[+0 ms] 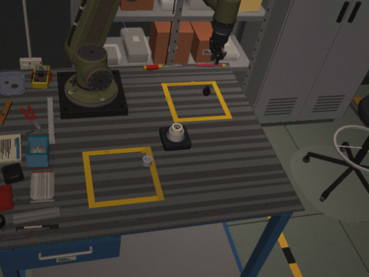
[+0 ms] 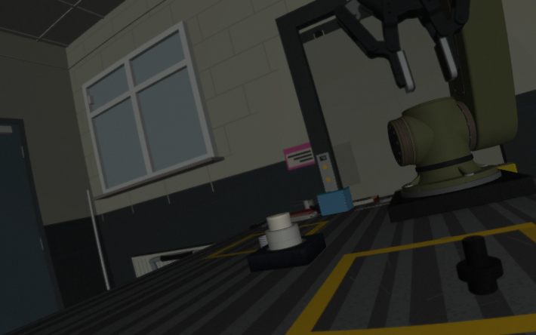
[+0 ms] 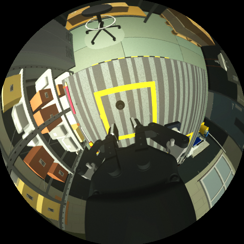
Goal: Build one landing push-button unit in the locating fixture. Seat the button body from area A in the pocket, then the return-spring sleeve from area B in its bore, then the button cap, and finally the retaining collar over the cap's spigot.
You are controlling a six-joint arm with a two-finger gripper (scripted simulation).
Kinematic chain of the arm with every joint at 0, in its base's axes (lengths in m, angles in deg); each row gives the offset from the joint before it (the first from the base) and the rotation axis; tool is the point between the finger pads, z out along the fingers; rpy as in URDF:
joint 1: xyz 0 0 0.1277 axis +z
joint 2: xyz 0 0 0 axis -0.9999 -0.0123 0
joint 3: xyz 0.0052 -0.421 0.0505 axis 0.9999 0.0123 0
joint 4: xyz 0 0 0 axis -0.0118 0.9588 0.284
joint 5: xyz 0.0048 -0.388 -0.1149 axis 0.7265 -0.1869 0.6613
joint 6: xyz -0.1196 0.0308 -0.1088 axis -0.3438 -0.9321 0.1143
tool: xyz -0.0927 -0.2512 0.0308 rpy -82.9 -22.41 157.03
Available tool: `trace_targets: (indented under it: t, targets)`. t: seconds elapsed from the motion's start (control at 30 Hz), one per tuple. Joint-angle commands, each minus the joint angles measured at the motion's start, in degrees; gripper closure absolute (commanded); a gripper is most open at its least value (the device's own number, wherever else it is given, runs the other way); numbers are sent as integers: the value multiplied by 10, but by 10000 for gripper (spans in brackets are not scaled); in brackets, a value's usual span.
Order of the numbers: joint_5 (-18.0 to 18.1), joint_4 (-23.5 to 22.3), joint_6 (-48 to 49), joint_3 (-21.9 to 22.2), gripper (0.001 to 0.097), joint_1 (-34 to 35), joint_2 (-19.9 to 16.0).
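Note:
The black button cap stands upright in the far yellow-taped square, and my gripper hangs high above it, open and empty. The dark locating fixture sits between the two squares. A cream button body with a narrower sleeve on top is seated in the fixture. A small pale collar rests inside the near square by its right edge.
The arm's base occupies the bench's back left. Hand tools, a blue box and small parts line the left edge. A red screwdriver lies along the back edge. A grey cabinet stands right of the bench.

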Motion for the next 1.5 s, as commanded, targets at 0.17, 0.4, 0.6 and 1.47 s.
trace_targets:
  t: [0.17, 0.4, 0.6, 1.47]
  targets:
    - [0, 0, 56, 0, 581, 0, 0]
    - [0, 0, 94, 0, 581, 0, 0]
    - [0, 0, 106, 0, 581, 0, 0]
    - [-170, 0, 108, 106, 581, 0, -62]
